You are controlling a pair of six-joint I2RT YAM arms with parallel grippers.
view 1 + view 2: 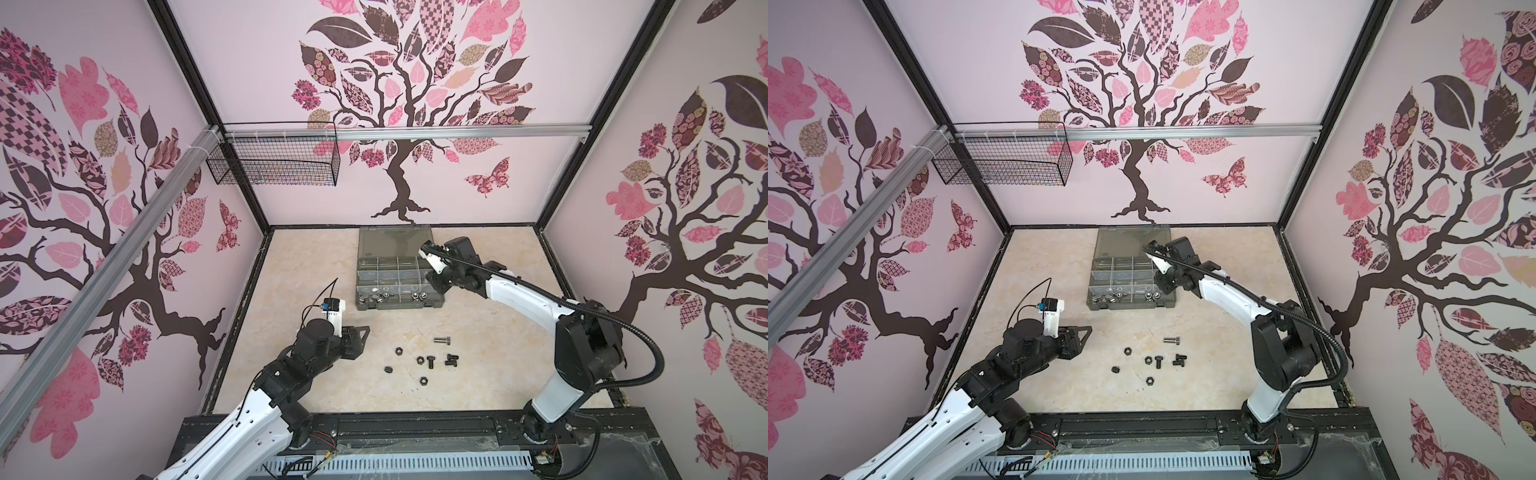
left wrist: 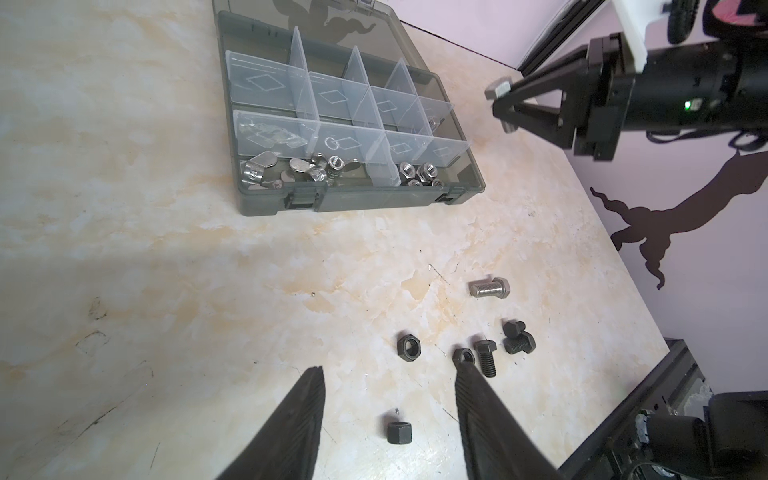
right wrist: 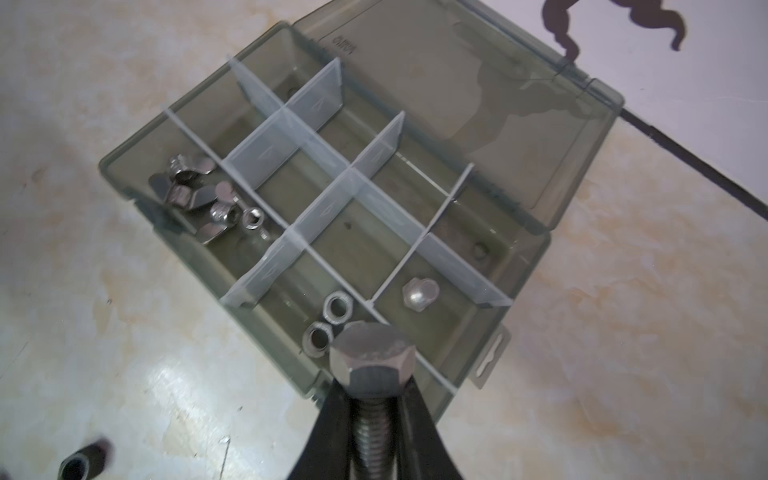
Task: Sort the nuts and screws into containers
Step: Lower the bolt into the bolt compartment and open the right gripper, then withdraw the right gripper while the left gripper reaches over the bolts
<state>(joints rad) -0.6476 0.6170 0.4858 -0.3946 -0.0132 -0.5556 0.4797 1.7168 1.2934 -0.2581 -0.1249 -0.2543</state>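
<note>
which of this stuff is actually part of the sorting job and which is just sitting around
Part of the job:
- organiser case
- silver bolt in the right gripper
- loose silver bolt
- black bolts
- black nuts
- wing nuts already in the case

Just sitting around:
- wire basket
- metal rail

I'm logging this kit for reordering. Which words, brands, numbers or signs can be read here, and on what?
No text reads clearly.
Raised lettering on the organiser case lid: blurred, unreadable.
Faint print on the left arm's white camera mount: too small to read.
Head of the held silver screw: no legible marking.
</note>
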